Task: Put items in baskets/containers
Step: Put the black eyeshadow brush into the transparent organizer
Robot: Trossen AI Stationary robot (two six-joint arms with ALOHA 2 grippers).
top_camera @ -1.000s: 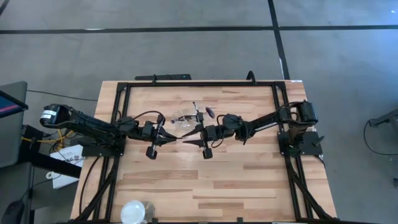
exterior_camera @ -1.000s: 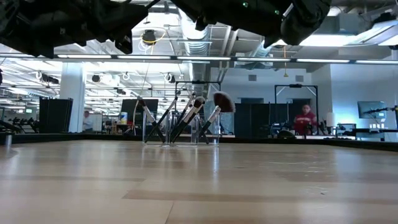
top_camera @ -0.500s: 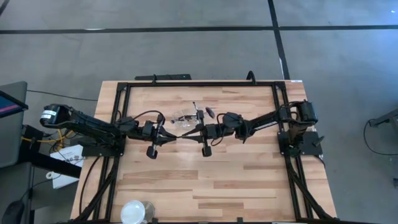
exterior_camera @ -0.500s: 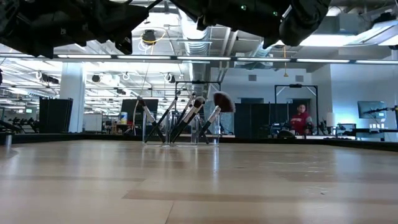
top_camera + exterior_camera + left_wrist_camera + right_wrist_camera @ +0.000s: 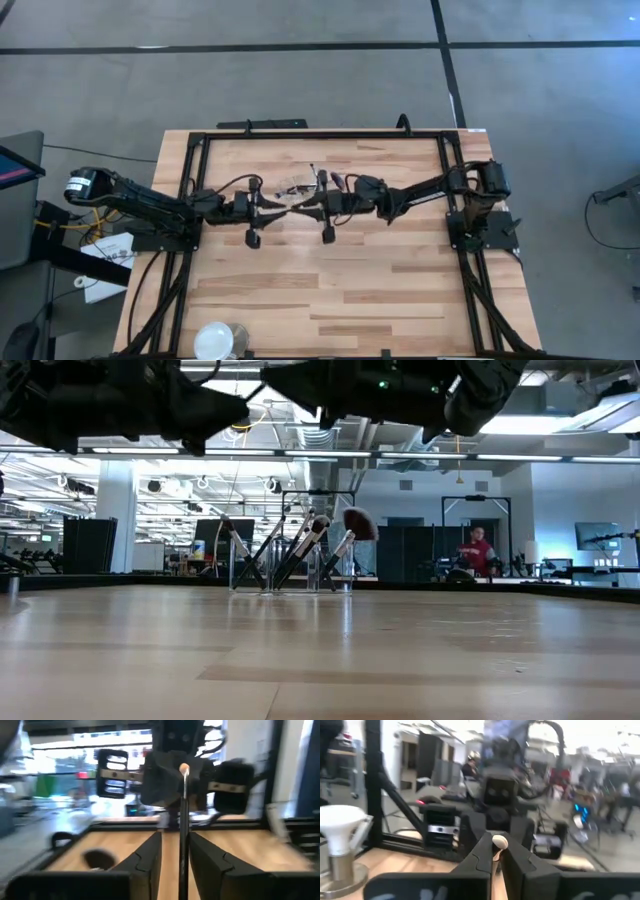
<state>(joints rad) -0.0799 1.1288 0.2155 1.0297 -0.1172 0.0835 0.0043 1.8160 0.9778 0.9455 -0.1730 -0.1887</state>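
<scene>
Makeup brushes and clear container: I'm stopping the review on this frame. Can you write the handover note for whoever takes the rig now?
Left pincer: above mid-table, part open, letting go of a slim brush.
Right pincer: facing it from the other side, closed on the same brush.
Clear container: stands toward the table's far side, just beyond both pincers.
Done: several brushes stand leaning in the container, the fan brush among them.
Left: drop the held brush into the container. I see no loose brushes on the table.
</scene>
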